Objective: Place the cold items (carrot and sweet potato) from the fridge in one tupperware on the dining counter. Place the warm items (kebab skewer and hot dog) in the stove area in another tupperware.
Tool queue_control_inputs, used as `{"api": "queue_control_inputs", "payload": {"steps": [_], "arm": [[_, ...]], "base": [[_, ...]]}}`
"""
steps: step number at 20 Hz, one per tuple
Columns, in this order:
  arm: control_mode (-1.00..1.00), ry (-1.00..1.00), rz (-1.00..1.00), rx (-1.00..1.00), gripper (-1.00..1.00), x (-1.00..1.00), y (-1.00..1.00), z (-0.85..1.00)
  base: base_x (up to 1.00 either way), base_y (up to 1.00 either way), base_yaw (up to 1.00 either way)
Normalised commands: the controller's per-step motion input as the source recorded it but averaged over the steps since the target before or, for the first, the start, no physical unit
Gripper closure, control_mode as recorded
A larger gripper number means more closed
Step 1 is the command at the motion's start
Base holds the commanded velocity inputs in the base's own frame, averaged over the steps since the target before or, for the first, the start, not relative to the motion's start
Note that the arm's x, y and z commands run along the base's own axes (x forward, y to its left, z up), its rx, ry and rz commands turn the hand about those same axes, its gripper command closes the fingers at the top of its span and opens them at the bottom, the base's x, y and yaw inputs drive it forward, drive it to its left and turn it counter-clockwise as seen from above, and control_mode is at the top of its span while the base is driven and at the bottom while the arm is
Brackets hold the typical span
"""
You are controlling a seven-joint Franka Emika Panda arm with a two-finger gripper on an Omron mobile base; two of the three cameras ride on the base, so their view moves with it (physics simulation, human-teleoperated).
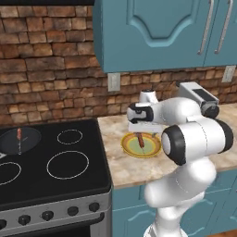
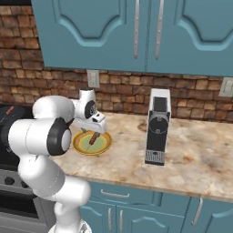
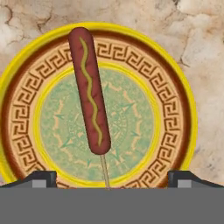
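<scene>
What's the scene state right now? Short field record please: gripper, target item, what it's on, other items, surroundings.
gripper: open, poised above the plate, holding nothing
target: hot dog on a stick, with a mustard squiggle, lying on the plate
plate: round, yellow rim, patterned, on the beige counter right of the stove
stove: black cooktop, knobs along the front
skewer: kebab skewer in a pan on a back burner
other: black and silver coffee machine on the counter right of the plate
</scene>
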Motion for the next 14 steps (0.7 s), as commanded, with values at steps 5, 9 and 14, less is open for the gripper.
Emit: {"api": "queue_control_inputs", "payload": {"steps": [5,9,14], "arm": [[-1.00,0.00,-0.03,0.00,-1.00,0.35,0.10,-0.41],[-1.00,0.00,0.00,0.00,-1.00,0.33,0.00,-0.50],[-1.00,0.00,0.00,0.00,-1.00,0.02,0.00,-0.36]], "base": [[0.00,0.00,0.00],[0.00,0.00,0.00],[0.00,0.00,0.00]]}}
